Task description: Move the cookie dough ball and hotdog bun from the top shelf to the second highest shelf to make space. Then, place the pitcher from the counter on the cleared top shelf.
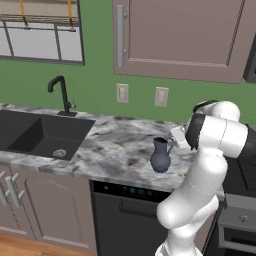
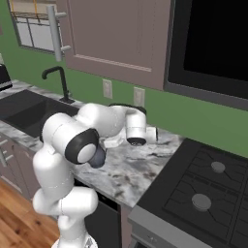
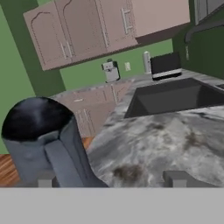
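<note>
The dark blue-grey pitcher (image 1: 160,156) stands upright on the marbled counter (image 1: 115,145), just left of my arm. In the hand view its dark mouth (image 3: 37,118) and side handle (image 3: 65,162) sit at the lower left. My gripper (image 3: 109,180) is open at the pitcher's neck height. The handle lies between the two widely spread fingertips, close to the left fingertip (image 3: 43,181). In the right base view my elbow hides most of the pitcher (image 2: 99,157). The cookie dough ball, hotdog bun, top shelf and second highest shelf are out of view.
A black sink (image 1: 40,135) with a curved black tap (image 1: 62,95) is set in the counter to the left. A dark stove (image 2: 203,193) adjoins the counter on the right. Wall cabinets (image 1: 180,35) hang above, and a dishwasher front (image 1: 125,210) is below.
</note>
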Available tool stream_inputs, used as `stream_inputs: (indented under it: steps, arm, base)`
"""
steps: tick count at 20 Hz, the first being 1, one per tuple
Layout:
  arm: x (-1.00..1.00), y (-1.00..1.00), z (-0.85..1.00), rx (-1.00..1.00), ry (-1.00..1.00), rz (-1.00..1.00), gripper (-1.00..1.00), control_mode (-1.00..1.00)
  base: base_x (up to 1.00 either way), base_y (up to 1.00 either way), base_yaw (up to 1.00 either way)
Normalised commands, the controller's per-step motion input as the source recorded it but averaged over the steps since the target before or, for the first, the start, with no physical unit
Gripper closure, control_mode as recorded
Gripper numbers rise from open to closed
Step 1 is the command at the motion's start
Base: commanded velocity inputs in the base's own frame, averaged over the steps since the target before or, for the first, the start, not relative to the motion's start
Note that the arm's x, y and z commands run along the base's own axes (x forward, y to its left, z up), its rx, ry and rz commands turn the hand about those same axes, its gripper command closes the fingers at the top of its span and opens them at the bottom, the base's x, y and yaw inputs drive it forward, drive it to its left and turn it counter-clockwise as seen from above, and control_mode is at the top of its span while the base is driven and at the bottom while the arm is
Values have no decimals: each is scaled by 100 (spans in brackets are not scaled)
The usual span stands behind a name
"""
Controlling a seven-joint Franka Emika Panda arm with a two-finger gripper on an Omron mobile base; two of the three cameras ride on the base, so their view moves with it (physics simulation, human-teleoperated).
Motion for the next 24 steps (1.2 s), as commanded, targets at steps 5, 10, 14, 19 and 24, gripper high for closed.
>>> stream_inputs:
  steps: [5,10,14,19,24]
  arm:
    - [-2,18,-4,0,0,2,100,-100]
    - [-3,0,0,0,0,0,100,-100]
    - [0,0,0,0,0,0,100,-100]
    - [-32,22,12,0,-3,0,100,-100]
    - [-91,41,68,-5,-11,-2,100,-100]
  base:
    - [0,0,0]
    - [0,0,0]
    - [0,0,0]
    - [0,0,0]
    - [0,0,0]
